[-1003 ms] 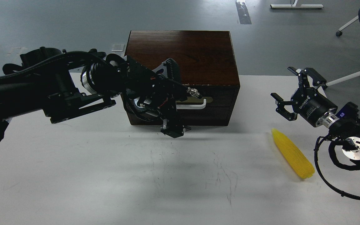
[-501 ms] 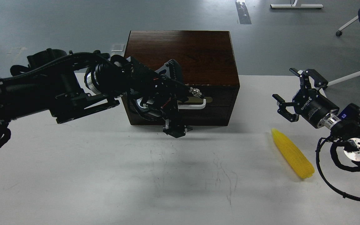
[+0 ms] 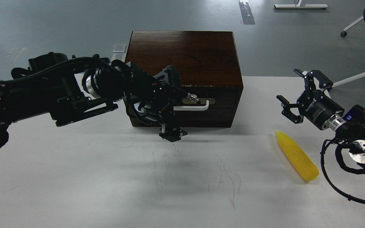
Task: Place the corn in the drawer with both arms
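Note:
The yellow corn (image 3: 297, 155) lies on the white table at the right, tip pointing toward the far left. The dark brown drawer (image 3: 223, 104) is shut in the front of its wooden box (image 3: 185, 57); its white bar handle (image 3: 192, 107) shows on a brass-coloured plate. My left gripper (image 3: 170, 104) hangs in front of the drawer's left half, open, with one finger (image 3: 169, 74) high and the other (image 3: 170, 133) low by the table. It covers the handle's left end. My right gripper (image 3: 298, 91) is open and empty, raised behind the corn's tip.
The white table (image 3: 106, 183) has scuff marks in its middle. The wooden box stands at the table's far edge. Grey floor lies behind, with white chair legs (image 3: 353, 79) at the far right.
My left gripper moved a little right, then back left along the drawer front. My right gripper shifted slightly right. The corn and the drawer have not moved.

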You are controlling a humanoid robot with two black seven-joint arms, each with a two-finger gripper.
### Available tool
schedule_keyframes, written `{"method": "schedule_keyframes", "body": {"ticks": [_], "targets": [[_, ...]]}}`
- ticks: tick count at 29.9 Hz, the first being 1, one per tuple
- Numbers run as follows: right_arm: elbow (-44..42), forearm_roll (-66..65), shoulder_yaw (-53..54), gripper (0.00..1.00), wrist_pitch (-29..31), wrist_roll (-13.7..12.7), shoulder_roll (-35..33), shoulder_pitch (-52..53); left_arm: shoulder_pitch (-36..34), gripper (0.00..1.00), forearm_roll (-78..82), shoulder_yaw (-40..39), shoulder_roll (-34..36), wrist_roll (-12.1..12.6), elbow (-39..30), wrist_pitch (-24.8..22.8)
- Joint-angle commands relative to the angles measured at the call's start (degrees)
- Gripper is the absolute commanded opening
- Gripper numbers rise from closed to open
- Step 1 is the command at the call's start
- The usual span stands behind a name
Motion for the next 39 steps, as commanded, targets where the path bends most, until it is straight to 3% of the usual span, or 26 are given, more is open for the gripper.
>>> {"method": "schedule_keyframes", "body": {"ticks": [1, 13, 25, 39], "targets": [[0.0, 0.0, 0.0, 1.00, 0.0, 0.0, -0.1, 0.0, 0.0, 0.98, -0.1, -0.1, 0.0, 0.0, -1.1, 0.0], [0.0, 0.0, 0.0, 1.00, 0.0, 0.0, -0.5, -0.4, -0.4, 0.98, -0.3, 2.6, 0.1, 0.0, -4.6, 0.0], [0.0, 0.0, 0.1, 1.00, 0.0, 0.0, -0.5, -0.8, -1.7, 0.98, -2.2, 2.7, 1.1, 0.0, -12.5, 0.0], [-0.1, 0.0, 0.1, 1.00, 0.0, 0.0, -0.5, -1.1, -1.4, 0.98, -2.2, 2.7, 6.1, 0.0, -18.5, 0.0]]}}
